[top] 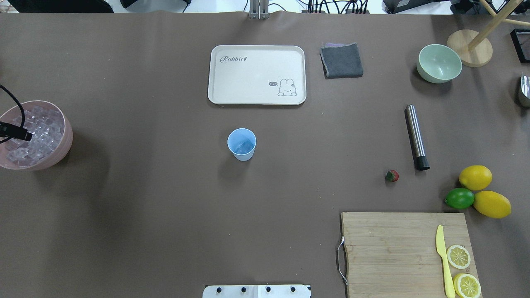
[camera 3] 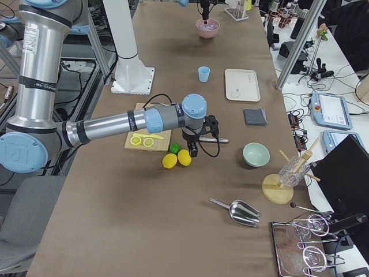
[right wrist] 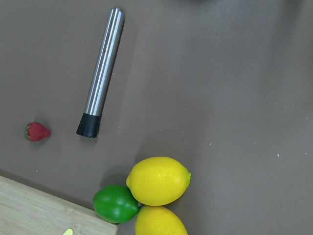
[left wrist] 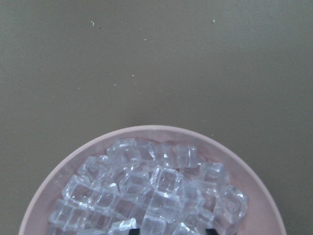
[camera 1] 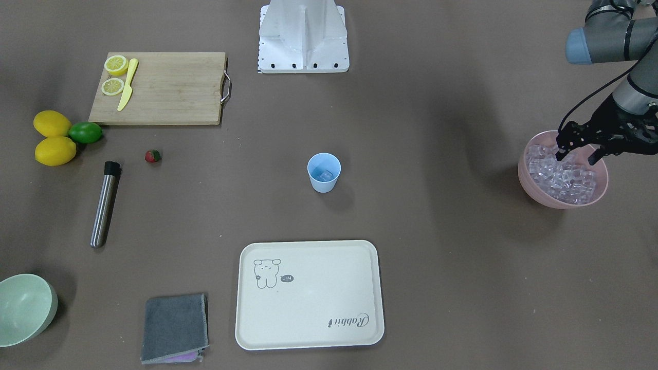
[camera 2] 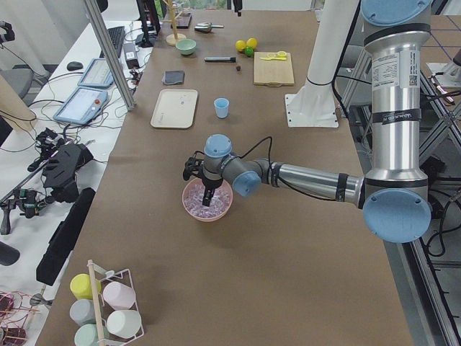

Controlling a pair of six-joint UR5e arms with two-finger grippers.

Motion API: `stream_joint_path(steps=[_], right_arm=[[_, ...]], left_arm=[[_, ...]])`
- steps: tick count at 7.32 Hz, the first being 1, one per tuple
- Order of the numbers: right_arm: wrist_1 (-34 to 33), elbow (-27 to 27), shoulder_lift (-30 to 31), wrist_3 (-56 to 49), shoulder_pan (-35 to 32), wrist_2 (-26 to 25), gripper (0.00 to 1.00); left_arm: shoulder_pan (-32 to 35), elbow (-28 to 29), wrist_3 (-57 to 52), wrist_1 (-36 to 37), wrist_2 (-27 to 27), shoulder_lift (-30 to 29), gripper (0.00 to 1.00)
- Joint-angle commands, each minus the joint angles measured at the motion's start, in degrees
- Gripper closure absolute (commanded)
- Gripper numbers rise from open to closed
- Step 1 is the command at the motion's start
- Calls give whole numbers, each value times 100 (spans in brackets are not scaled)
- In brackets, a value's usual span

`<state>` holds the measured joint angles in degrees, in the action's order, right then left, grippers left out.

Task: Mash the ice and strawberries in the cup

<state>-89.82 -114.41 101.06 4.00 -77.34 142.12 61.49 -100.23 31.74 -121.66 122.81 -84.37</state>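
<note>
The light-blue cup (camera 1: 324, 180) stands upright mid-table with a clear piece of ice (camera 1: 325, 176) inside. More ice (camera 1: 563, 177) fills a pink bowl (camera 1: 529, 180) at the table's left end. My left gripper (camera 1: 577, 155) is open over that bowl, its fingertips still above the cubes with nothing held. In the left wrist view the ice (left wrist: 151, 196) lies right below. The strawberry (camera 1: 152, 155) lies alone on the table near a steel muddler (camera 1: 105, 203). My right gripper (camera 3: 193, 147) hovers over the lemons; it is open and empty.
A wooden cutting board (camera 1: 169, 90) carries two lemon halves and a yellow knife (camera 1: 127, 85). Two lemons (camera 1: 54, 150) and a lime (camera 1: 85, 132) sit beside it. A cream tray (camera 1: 308, 295), a grey cloth (camera 1: 175, 328) and a pale green bowl (camera 1: 25, 308) lie along the far side.
</note>
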Motion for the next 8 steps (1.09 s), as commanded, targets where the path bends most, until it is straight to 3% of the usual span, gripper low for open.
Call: stream_joint_path(steps=[1,5,8], right_arm=[[0,-3,19,-13,0,0,0],[0,-3,19,-14,0,0,0],[9,-11,80,-14,0,0,0]], left_arm=[[-268,-22,-202,-51,-247,34,21],[-234,-93,-2360,-121,-196,158,22],[-269,99,-2961,-438,-240,237,22]])
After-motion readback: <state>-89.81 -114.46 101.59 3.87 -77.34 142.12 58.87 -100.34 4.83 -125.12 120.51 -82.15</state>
